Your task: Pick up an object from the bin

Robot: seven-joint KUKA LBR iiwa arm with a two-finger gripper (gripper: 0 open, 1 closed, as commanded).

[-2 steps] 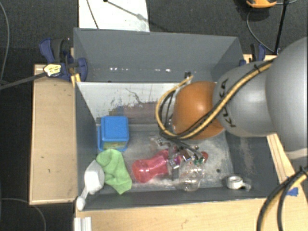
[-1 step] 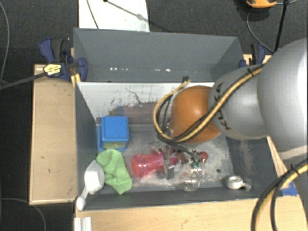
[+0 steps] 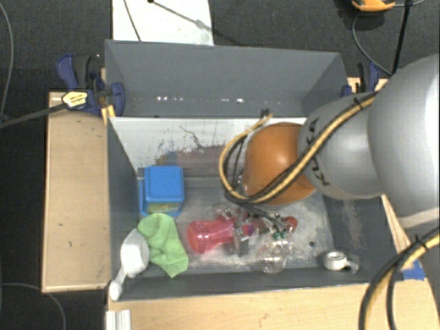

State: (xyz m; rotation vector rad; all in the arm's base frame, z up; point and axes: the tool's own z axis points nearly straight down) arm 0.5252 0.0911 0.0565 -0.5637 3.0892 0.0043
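My gripper (image 3: 245, 234) is low in the middle of the bin, under the arm's orange cover. It sits right at the right end of a pinkish-red plastic cup (image 3: 207, 234) lying on its side. A clear glass-like object (image 3: 272, 256) lies just to its right and in front. A small red piece (image 3: 291, 222) shows behind that. Whether anything is held is hidden by the gripper's dark parts.
A blue box (image 3: 163, 188) stands against the left wall. A green cloth (image 3: 166, 243) and a white spoon-like tool (image 3: 130, 258) lie in the front left corner. A small silver-white ring (image 3: 335, 260) rests at the front right. The arm covers the bin's right rear.
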